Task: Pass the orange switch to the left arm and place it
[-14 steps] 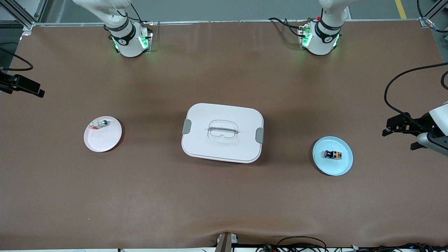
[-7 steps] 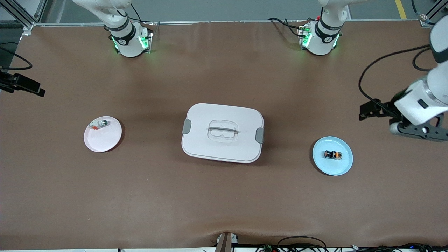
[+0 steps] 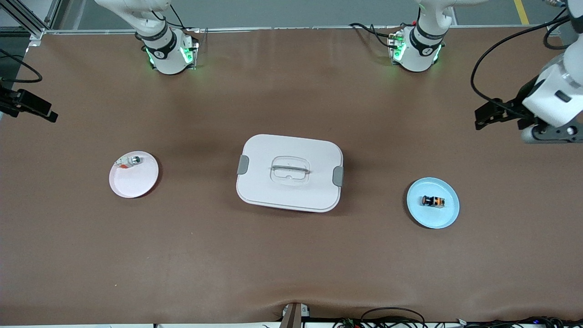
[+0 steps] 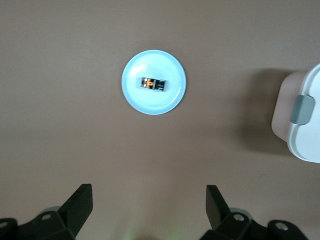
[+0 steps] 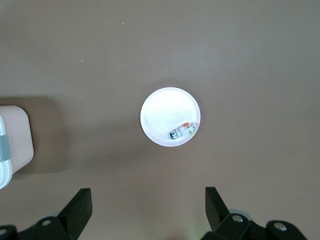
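The orange switch (image 3: 432, 201) lies on its side on a pale blue plate (image 3: 444, 216) near the left arm's end of the table. It also shows in the left wrist view (image 4: 153, 83). The white box (image 3: 289, 191) stands in the middle of the table. My left gripper (image 4: 148, 189) is open and empty, high over bare table beside the blue plate. My right gripper (image 5: 148, 190) is open and empty, high over bare table beside a white plate (image 5: 160, 112). Only a black part of the right arm (image 3: 27, 107) shows in the front view.
The white plate (image 3: 136, 184) near the right arm's end holds a small silver-white part (image 3: 132, 160) with a green spot. A corner of the box shows in the left wrist view (image 4: 305, 135) and the right wrist view (image 5: 12, 145). Brown mat surrounds everything.
The left arm's hand has swung from beside the blue plate toward the robots' bases. The right arm's black part shifted slightly the same way. The switch, plates and box have not moved.
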{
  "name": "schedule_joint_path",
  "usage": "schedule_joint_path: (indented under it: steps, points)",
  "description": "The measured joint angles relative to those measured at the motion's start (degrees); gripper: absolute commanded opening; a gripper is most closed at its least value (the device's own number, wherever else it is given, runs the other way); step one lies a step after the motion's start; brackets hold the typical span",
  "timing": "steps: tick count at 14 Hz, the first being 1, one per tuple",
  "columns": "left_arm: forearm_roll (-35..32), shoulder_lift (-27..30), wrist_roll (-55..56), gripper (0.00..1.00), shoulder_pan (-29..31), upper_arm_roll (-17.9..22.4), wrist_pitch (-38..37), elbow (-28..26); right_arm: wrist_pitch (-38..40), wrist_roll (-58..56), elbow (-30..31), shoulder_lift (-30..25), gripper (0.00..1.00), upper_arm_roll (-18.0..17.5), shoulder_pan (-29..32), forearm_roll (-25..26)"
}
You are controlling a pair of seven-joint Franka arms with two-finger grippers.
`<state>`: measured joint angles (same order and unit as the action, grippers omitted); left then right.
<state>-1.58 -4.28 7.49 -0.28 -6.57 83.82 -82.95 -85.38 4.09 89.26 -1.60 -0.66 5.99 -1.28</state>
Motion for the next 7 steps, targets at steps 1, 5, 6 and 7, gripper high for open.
schedule_joint_path:
  steps: [1, 5, 6, 7]
  points:
    - [0.0, 1.3, 0.0, 1.00, 0.2, 0.9, -0.2, -1.4, 0.0, 0.1, 0.3, -0.3, 1.00, 0.0, 0.0, 0.0]
    - [0.0, 4.5, 0.0, 1.00, 0.2, 1.4, 0.0, -5.0, -0.2, 3.2, 0.5, -0.4, 1.00, -0.7, -0.2, 0.0]
    - [0.0, 5.1, 0.0, 1.00, 0.2, 1.4, -0.1, -5.4, -0.2, 3.5, 0.5, -0.4, 1.00, -0.8, -0.2, 0.0]
    - [0.0, 6.0, 0.0, 1.00, 0.2, 1.4, -0.1, -6.2, -0.2, 3.6, 0.5, -0.5, 1.00, -0.8, -0.2, 0.0]
